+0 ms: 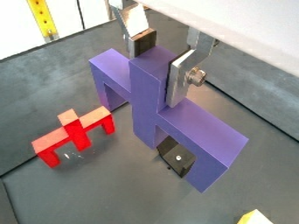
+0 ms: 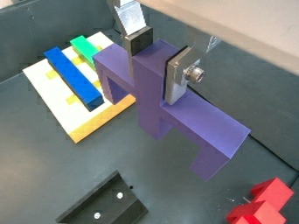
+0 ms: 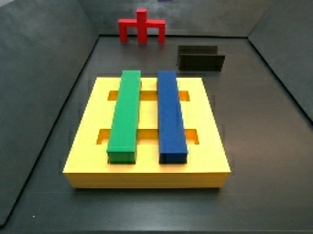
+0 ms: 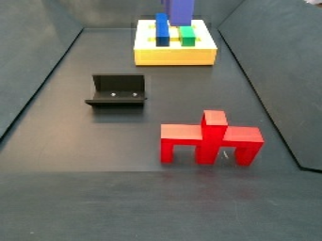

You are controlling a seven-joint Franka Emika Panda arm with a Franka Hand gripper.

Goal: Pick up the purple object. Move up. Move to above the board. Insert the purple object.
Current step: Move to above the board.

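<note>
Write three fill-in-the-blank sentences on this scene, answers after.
1. The gripper has its jaws shut on the ____ object.
2. On the board, the green bar lies beside a ____ bar.
3. The fixture stands on the floor between the board and the ____ piece.

Answers: purple; blue; red

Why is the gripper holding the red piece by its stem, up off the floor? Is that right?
Not quite. The gripper holds the purple object by its stem, as both wrist views show. The red piece stands alone on the floor.
</note>
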